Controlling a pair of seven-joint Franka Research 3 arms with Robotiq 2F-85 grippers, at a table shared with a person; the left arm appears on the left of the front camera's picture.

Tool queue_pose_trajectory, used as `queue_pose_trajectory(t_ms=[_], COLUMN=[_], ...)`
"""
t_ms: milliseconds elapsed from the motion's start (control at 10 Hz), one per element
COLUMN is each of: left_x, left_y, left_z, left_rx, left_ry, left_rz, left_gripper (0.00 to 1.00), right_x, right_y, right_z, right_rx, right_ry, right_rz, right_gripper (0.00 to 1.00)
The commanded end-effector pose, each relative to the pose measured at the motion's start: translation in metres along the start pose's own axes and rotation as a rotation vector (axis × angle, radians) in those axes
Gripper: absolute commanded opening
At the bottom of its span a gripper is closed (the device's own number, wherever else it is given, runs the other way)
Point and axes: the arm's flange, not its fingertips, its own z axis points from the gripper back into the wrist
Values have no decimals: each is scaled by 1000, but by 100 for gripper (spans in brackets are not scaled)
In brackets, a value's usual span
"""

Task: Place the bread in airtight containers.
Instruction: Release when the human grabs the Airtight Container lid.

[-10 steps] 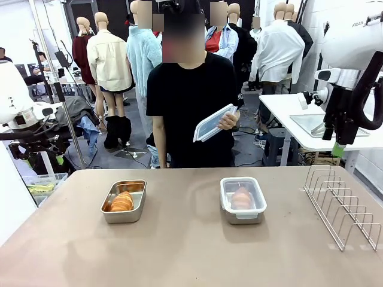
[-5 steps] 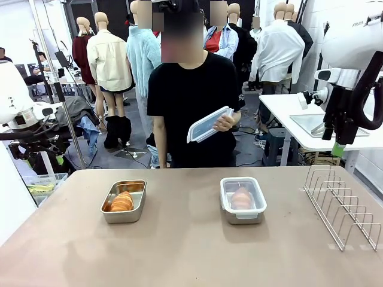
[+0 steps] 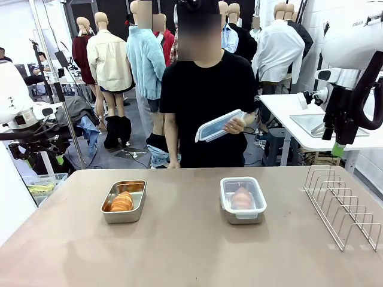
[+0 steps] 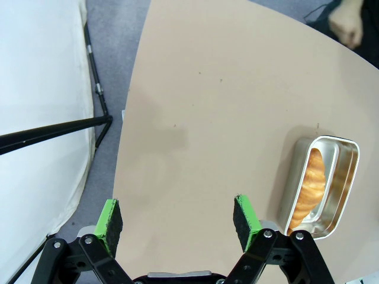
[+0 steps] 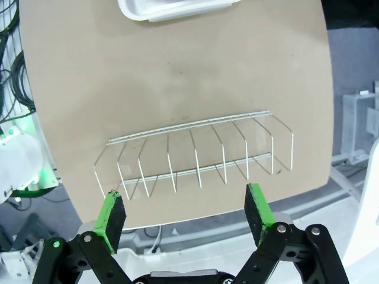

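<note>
A wire rack (image 3: pixel 342 206) sits at the right side of the frame on the tan table (image 3: pixel 179 251), its loops standing upright in a row (in the right wrist view (image 5: pixel 195 157) it lies across the middle of the frame, close to the table's edge). Behind the table, upper centre, stands a person in a black T-shirt (image 3: pixel 206 107). A second, white table (image 3: pixel 311 128) shows at the upper right.

Left tin (image 3: pixel 124 201): on worktop (image 3: pixel 179 251), roll (image 3: pixel 122 202) inside.
Right tin (image 3: pixel 243 200): mid-worktop, lidded.
Rack (image 3: pixel 342 205): far right.
</note>
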Motion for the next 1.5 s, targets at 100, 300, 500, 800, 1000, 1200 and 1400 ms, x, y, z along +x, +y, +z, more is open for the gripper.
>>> queue_pose_trajectory(t_ms=[100,300,500,800,1000,1200,1400], left_x=[-1,-1,-1,-1,-1,-1,-1], left_y=[1,1,1,1,1,1,1], left_z=[2,2,2,2,2,2,2], left_rx=[1,1,1,1,1,1,1], left_ry=[3,3,3,3,3,3,3], left_rz=[8,8,8,8,8,8,8], left_gripper=[97,97,97,97,97,97,97], right_x=[1,1,1,1,1,1,1], right_y=[-2,-2,-2,-2,-2,-2,-2], right_z=[2,2,2,2,2,2,2], right_rx=[-4,-4,-4,-4,-4,-4,-4], right_ry=[16,16,16,16,16,16,16], right_rz=[-3,-3,-3,-3,-3,-3,-3], right_gripper=[100,100,100,100,100,100,100])
